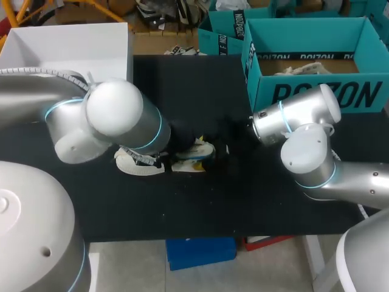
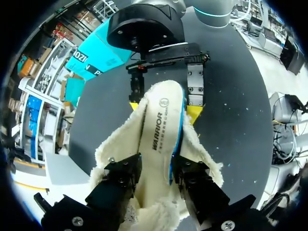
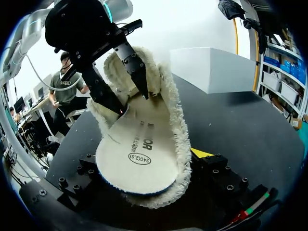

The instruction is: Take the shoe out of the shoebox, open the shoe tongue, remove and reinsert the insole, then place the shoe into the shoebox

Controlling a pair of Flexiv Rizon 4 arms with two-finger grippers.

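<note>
Far left, at the back of the black tabletop (image 1: 200, 207): a white open-topped cardboard box (image 1: 67, 42), well apart from the work, probably to leave room for handling. Next, coming in from the left, the silver left arm (image 1: 115, 115), hiding much of the middle from above. Just below it, lying on the tabletop, a white shoe (image 1: 138, 165) with dark lace-like marks, only partly visible; held by the right claw, with the insole in its opening. Then the left claw (image 2: 156, 171), black fingers opening on two sides of one end of the cream, fleece-fringed insole (image 2: 159, 125). The insole lies in the shoe, printed flat face showing to both wrist cameras, blue foam edge along one side. Shoe gripped at the heel, seemingly to steady it for sliding the insole back in. At the far end, the right claw (image 2: 164, 108), yellow tips on both sides of the shoe's heel, so closed on it as far as can be judged. Behind that, entering from the right, the silver right arm (image 1: 304, 128). Far right at the back, a teal cardboard box (image 1: 316, 94), top open, something pale inside, too unclear to name. Impossible to tell which of the two boxes serves as the shoebox. Judging by the layout: insole partly in the shoe, reinsertion and boxing not yet done.
</note>
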